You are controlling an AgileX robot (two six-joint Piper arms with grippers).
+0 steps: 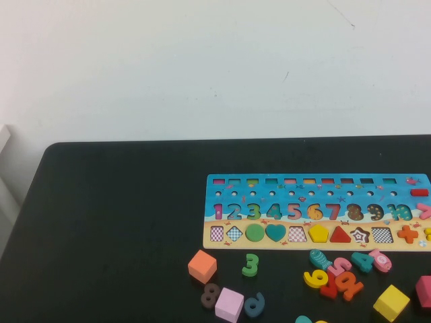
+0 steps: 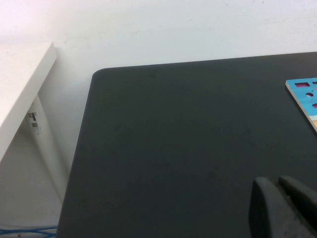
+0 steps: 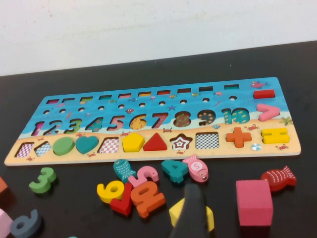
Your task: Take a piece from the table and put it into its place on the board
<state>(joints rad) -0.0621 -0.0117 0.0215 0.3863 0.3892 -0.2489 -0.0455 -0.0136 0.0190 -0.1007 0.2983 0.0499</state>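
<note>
The yellow pentagon piece (image 1: 318, 233) lies seated in its place on the board (image 1: 210, 202), between the checkered trapezoid recess (image 1: 297, 234) and the red triangle (image 1: 340, 235). In the right wrist view the piece (image 3: 133, 143) sits flush in the sandy strip of the board (image 3: 292, 144). My right gripper (image 3: 192, 191) is open and empty, held up nearer to me than the loose pieces in front of the board. My left gripper (image 2: 278, 182) is shut and empty over the bare table (image 2: 188, 139), left of the board's corner (image 2: 304, 91). Neither arm shows in the high view.
Loose numerals, fish and cubes lie in front of the board: an orange cube (image 1: 202, 266), a pink cube (image 1: 229, 304), a green 3 (image 1: 250, 264), a yellow cube (image 1: 391, 303), a magenta cube (image 3: 254, 202), a red fish (image 3: 278, 178). A white shelf (image 2: 22, 89) stands beyond the table's left edge.
</note>
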